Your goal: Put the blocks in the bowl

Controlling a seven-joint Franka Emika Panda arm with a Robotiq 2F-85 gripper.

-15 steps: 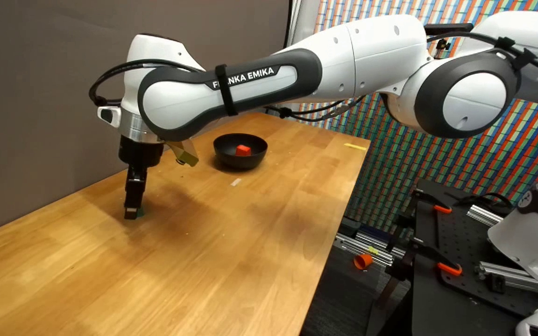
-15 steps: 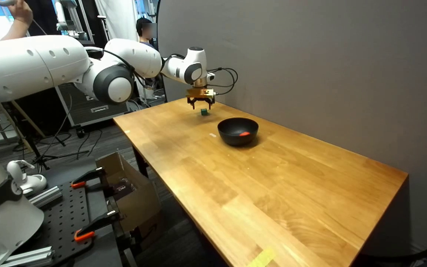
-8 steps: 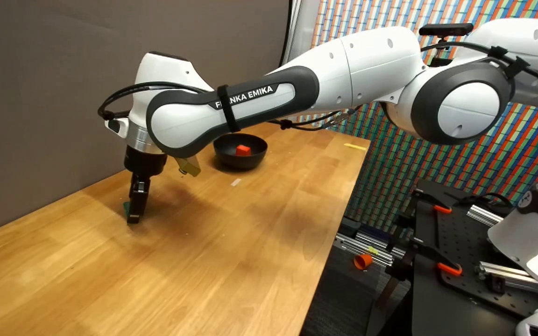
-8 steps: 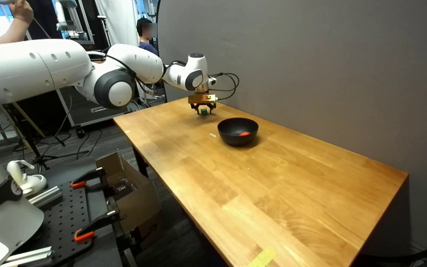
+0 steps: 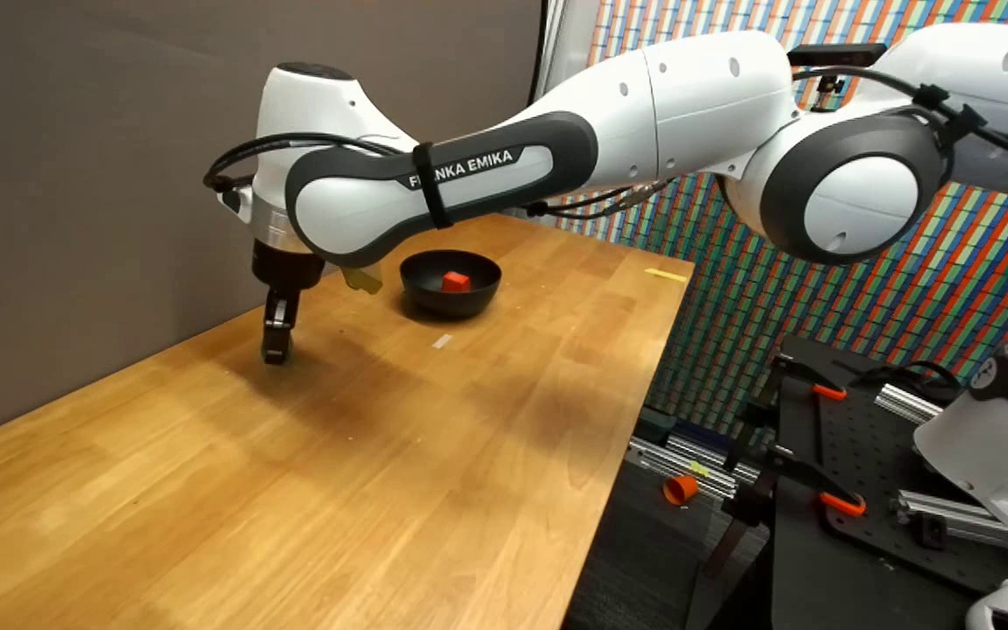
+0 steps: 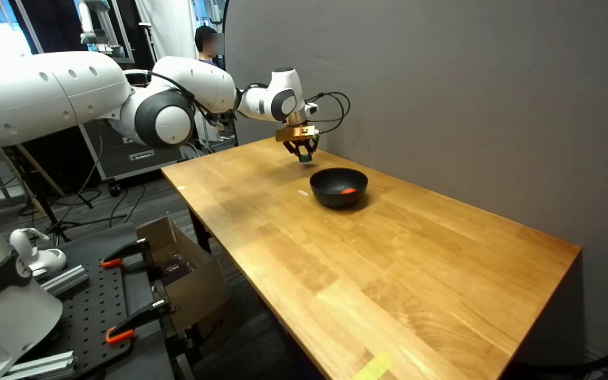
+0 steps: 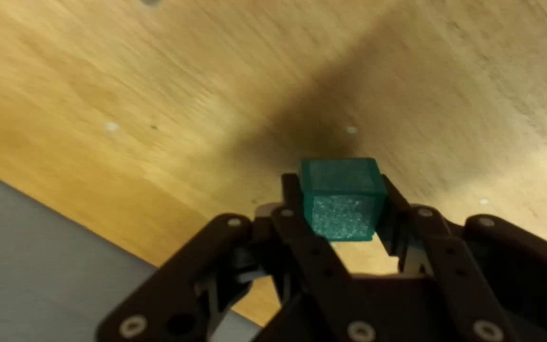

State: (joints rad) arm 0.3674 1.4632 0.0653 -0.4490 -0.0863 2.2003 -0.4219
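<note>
Table (image 5: 434, 455): wood planks, a grey wall (image 6: 441, 105) along one long edge, yellow tape (image 5: 666, 274) near a corner on the robot's side.
Floor (image 5: 626, 560): dark, with an orange cup (image 5: 680, 490), and a box (image 6: 198, 295) beside the robot's stand (image 6: 93, 301).
Backdrop (image 5: 968, 289): many-coloured strips behind the arm (image 5: 705, 114).
Gripper (image 7: 341, 192): a block's width between its fingers (image 7: 292, 192), which clasp two opposite sides of the green block (image 7: 342, 216).
Green block: near the table's wall-side edge; whether it touches the wood cannot be told.
Red block (image 5: 456, 282): in the bowl (image 5: 450, 304), which stands near the same edge.
Hidden: in an exterior view the fingers (image 5: 277, 341) cover nearly all of the green block; in an exterior view the bowl's wall (image 6: 338, 200) covers the red block's lower part.
Cut off: the arm's base in both exterior views; a dark thing (image 7: 150, 2) at the wrist view's top edge, too little shown to name.
Blurred: the face of a person (image 6: 208, 46) in the background.
</note>
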